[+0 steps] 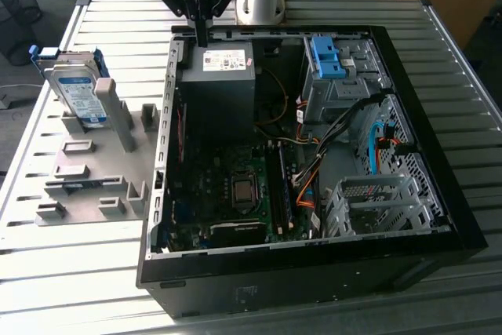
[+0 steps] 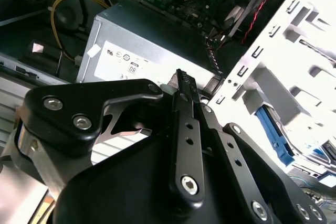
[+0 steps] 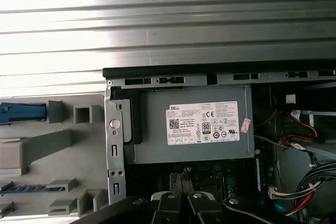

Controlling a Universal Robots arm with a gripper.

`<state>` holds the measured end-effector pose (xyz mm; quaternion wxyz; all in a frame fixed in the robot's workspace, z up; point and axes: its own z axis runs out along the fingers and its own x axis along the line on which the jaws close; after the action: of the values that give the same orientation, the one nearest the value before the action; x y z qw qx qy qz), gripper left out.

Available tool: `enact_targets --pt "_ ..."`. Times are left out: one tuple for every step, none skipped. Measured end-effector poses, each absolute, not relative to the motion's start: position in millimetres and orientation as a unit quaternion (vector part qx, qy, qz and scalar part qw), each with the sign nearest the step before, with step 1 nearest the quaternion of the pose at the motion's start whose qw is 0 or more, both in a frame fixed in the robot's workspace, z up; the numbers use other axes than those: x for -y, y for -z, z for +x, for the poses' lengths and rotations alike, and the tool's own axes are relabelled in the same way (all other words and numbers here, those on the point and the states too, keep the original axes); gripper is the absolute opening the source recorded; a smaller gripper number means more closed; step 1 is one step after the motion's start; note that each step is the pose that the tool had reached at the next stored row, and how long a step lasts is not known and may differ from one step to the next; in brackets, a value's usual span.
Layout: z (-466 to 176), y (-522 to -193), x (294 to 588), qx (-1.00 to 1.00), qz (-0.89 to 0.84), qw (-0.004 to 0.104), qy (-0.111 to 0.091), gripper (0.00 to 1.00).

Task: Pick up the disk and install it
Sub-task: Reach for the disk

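Above the case, at its rim beside the robot base, your gripper hung with its fingers pressed together and nothing between them. The tips pointed down at the power supply, which sat in the case corner just below. In the second wrist view, the closed fingers lay over the supply's white sticker. In the first wrist view, the supply sat just inside the case wall.

Outside the case, on the exterior view's left of it, your disk stood on edge in a grey fixture. It was tilted, with the label face showing and blue rails along its sides. It was well apart from the gripper and touched nothing but the fixture. The fixture lay on the slatted table, its near edge just beside the case wall.

Inside the case, at the corner opposite the supply along the same rim, a blue bracket sat on the drive cage with no drive in it. Motherboard and cables lay open to view.
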<state>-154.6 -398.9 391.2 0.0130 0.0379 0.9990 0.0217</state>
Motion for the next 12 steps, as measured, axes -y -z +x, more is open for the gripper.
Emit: enact_targets --pt "-155.1 -391.1 398.9 -0.999 0.038 0.013 -0.022 0.11" --pt "-155.6 -391.1 398.9 -0.999 0.038 0.013 -0.022 0.11" --pt "-156.1 -391.1 398.9 -0.999 0.038 0.013 -0.022 0.11" --pt "-156.6 -391.1 398.9 -0.999 0.038 0.013 -0.022 0.11" --pt "-157.1 -391.0 398.9 -0.999 0.038 0.013 -0.022 0.11" --pt "-157.7 -391.0 398.9 -0.999 0.038 0.013 -0.022 0.11" --pt "-158.2 -390.9 398.9 -0.999 0.038 0.013 -0.022 0.11" --pt "-158.7 -390.9 398.9 -0.999 0.038 0.013 -0.022 0.11" --pt "-159.3 -390.9 398.9 -0.999 0.038 0.013 -0.022 0.11" --pt "-159.8 -390.9 398.9 -0.999 0.038 0.013 -0.022 0.11" --pt "-160.4 -390.9 398.9 -0.999 0.038 0.013 -0.022 0.11" --pt "-160.9 -390.8 398.9 -0.999 0.038 0.013 -0.022 0.11"
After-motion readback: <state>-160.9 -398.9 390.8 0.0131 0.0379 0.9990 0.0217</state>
